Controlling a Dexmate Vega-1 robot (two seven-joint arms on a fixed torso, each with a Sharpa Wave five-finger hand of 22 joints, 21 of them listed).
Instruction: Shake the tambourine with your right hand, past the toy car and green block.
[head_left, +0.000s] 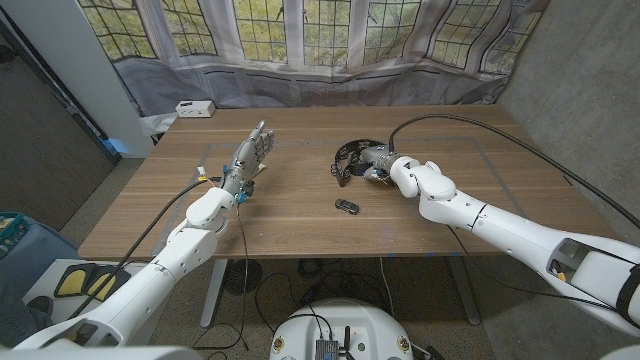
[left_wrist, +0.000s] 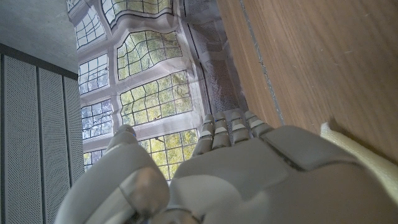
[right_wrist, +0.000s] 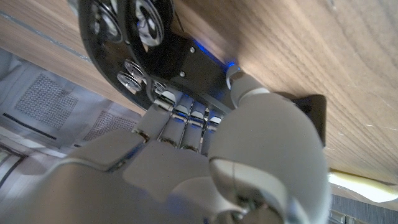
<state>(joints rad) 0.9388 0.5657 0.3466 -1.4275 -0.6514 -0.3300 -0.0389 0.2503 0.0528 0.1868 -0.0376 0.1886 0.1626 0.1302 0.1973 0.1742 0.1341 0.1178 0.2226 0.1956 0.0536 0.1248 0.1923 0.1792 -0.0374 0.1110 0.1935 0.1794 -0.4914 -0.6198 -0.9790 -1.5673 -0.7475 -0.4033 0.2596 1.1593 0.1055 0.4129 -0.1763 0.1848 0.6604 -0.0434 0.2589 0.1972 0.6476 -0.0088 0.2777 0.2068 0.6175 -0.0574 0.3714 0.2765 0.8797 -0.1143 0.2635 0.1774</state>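
Wooden surface (head_left: 300, 215) carries little: 1 tambourine, 1 toy car, 1 white box and 1 pale yellowish object; I see no green block on it. Starting at the left, the left hand (head_left: 250, 158) is raised above the surface with its fingers apart and straight, holding nothing. Further right and nearer the front edge lies the small dark toy car (head_left: 347, 206), apart from both hands. Right again, the black tambourine (head_left: 352, 160) sits past the car toward the window, and the right hand (head_left: 378, 166) is at its rim. In the right wrist view the fingers (right_wrist: 180, 115) curl onto the black frame (right_wrist: 155, 56) beside its metal jingles, so I judge the grasp to be closing or just made. The step in hand looks like securing the tambourine; next it calls for a firm hold, a lift off the surface, then shaking.
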